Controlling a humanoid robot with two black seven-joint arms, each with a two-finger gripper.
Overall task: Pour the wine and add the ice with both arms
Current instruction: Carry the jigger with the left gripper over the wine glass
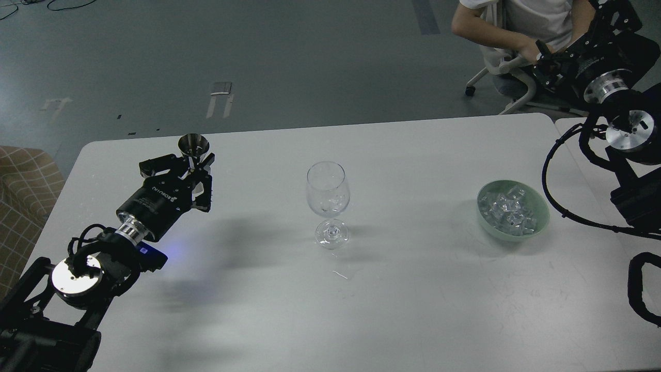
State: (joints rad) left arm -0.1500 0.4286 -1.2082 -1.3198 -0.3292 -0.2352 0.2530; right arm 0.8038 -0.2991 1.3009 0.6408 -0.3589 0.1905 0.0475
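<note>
A clear stemmed wine glass (328, 201) stands upright at the middle of the white table (403, 289). I cannot make out wine in it. My left gripper (195, 166) is shut on a small steel jigger cup (193, 147), held upright above the table, well left of the glass. A pale green bowl (537, 217) holds several clear ice cubes (508, 209) at the right. My right gripper (543, 59) is raised beyond the table's far right corner, away from the bowl; its fingers are dark and I cannot tell them apart.
A person in a white shirt (521, 26) sits on a chair behind the table's far right corner, close to my right gripper. A small wet streak (339, 274) lies on the table in front of the glass. A checked sofa arm (23, 191) is at the left.
</note>
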